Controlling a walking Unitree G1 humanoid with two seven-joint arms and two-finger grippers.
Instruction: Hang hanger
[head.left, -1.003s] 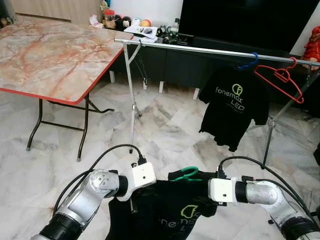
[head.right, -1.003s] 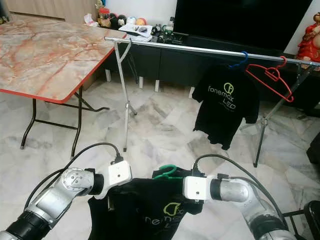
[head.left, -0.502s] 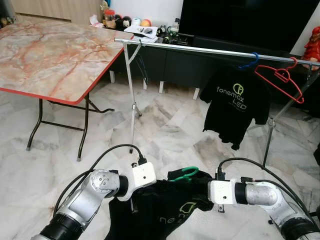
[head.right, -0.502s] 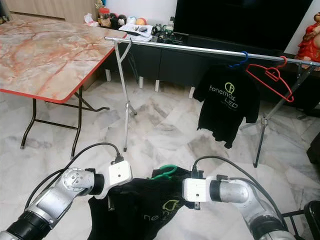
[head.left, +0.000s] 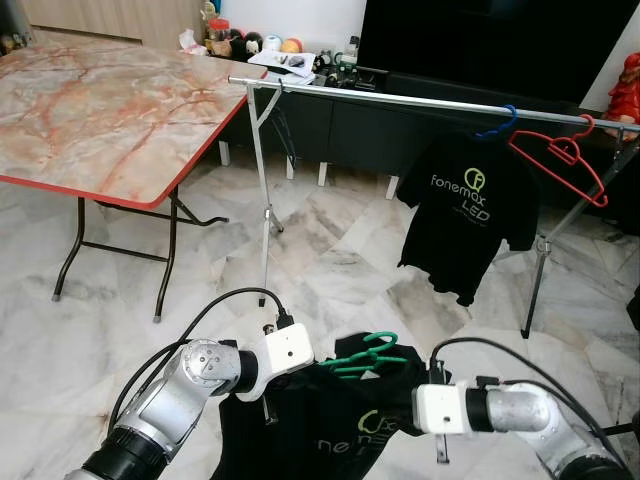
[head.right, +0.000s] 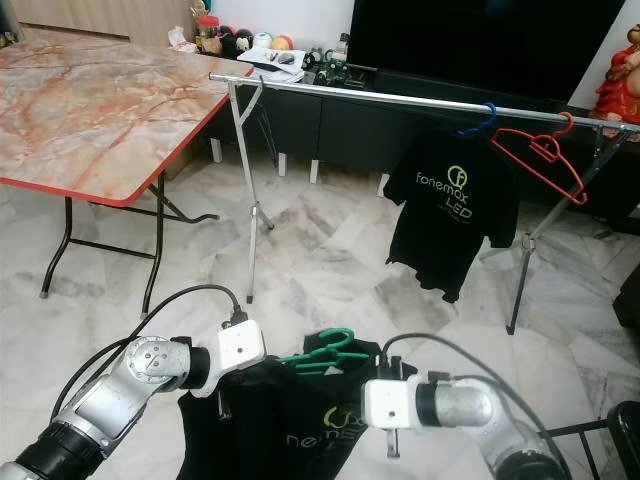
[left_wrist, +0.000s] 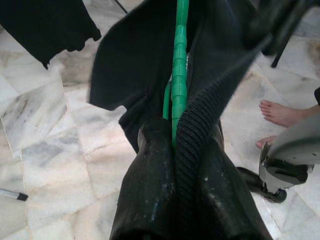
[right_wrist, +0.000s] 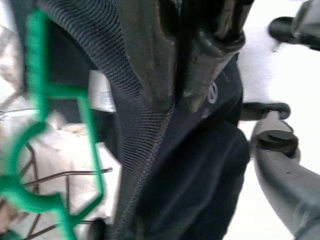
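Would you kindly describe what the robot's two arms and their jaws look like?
Both arms are silver metal tubes with rounded joints and black collars, each ending in a white boxy wrist block with a black cable looping from it. The left gripper and right gripper have long, glossy black jaws, slightly scuffed.

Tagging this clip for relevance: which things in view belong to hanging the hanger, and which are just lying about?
In the job:
- green hanger
- black shirt on it
- left claw, shut on shirt and hanger
- right claw, shut on the shirt
- rail

Lying about:
- marble table
- red hanger
- hung black shirt on a blue hanger
- shelf clutter
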